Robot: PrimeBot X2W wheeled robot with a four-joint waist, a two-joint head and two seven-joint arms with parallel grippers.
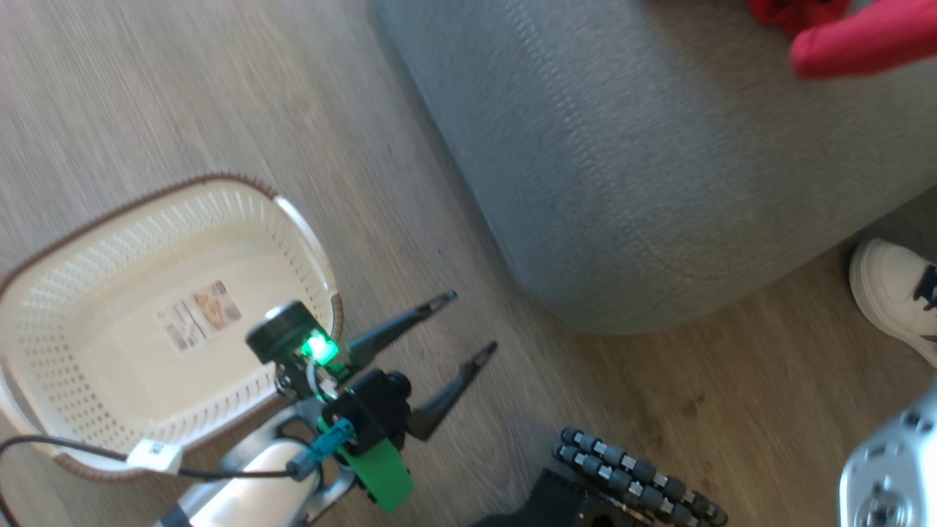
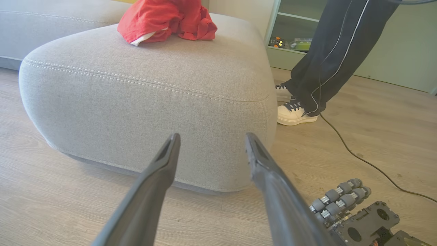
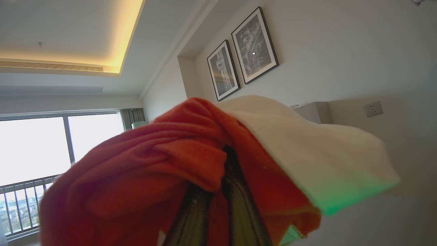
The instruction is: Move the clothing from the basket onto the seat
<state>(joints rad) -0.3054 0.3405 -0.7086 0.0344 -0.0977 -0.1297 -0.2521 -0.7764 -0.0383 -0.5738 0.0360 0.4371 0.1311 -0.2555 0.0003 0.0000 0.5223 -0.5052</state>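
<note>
Wood-look floor (image 1: 146,88); grey seat (image 2: 153,102) bears clothing (image 2: 164,17). Left jaws wide; right jaws clamp red garment (image 3: 153,164).

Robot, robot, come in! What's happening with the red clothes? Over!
Left tool open, nothing in it. Right tool shut on red garment. Empty basket; other garment on seat. Person's shoe beside seat corner.

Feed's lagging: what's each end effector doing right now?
Left end effector: open, empty.
Right end effector: shut on clothing.
</note>
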